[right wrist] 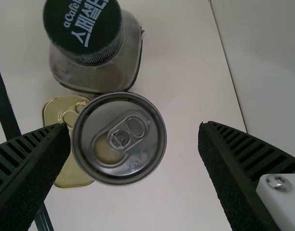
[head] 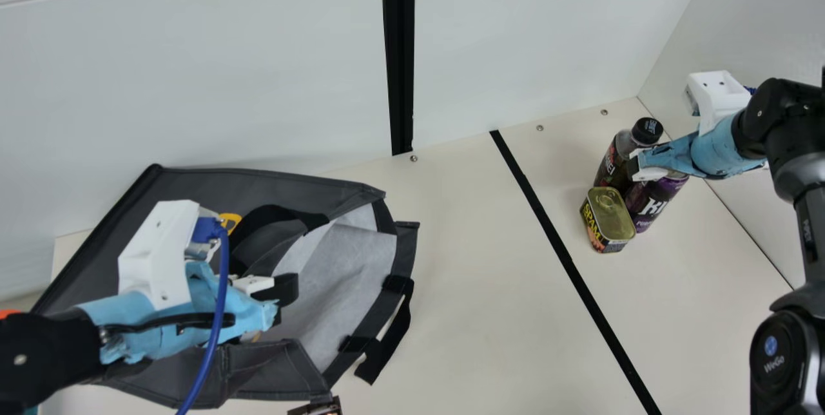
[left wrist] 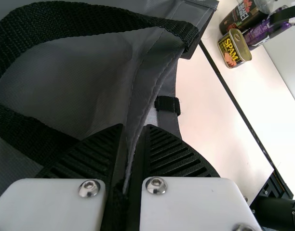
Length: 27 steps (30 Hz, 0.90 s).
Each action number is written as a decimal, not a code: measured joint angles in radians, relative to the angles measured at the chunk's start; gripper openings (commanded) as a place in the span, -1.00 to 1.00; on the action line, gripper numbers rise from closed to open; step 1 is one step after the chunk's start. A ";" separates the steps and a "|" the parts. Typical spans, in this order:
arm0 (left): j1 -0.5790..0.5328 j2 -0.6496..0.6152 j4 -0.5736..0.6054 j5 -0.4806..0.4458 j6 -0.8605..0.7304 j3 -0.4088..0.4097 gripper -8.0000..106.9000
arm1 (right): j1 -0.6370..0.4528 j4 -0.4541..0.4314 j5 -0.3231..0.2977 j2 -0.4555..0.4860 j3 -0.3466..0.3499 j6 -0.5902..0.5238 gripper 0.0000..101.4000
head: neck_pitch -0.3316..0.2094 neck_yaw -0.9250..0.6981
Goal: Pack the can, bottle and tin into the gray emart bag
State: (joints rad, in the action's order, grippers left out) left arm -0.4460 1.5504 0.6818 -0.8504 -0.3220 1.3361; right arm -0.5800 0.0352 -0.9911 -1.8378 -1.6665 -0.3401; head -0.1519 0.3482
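0 of 3 items look packed; the purple cylindrical metal can (head: 651, 200), clear dark-capped bottle (head: 610, 167) and gold-lidded rectangular tin (head: 607, 212) stand clustered, long axes vertical except the tin's; the gray fabric bag's (head: 174, 189) mouth faces them; the left gripper (left wrist: 134, 127) is closed on its edge; the right gripper (right wrist: 134, 126), open, straddles the can.

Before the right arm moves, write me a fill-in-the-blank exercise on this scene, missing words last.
The left gripper is shut on the edge of the gray ____.
The right gripper, at the can, is not shut but ____.
Beside the can and the bottle stands the gold-topped ____.

Missing words: bag; open; tin.
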 measured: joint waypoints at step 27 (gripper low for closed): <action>0.000 0.000 0.000 0.000 0.000 0.000 -0.68 | 0.011 0.025 0.006 -0.060 -0.011 -0.011 -1.00 | 0.000 0.000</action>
State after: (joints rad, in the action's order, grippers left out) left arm -0.4460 1.5504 0.6818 -0.8504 -0.3220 1.3361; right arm -0.5692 0.0603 -0.9853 -1.8979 -1.6779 -0.3511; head -0.1519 0.3482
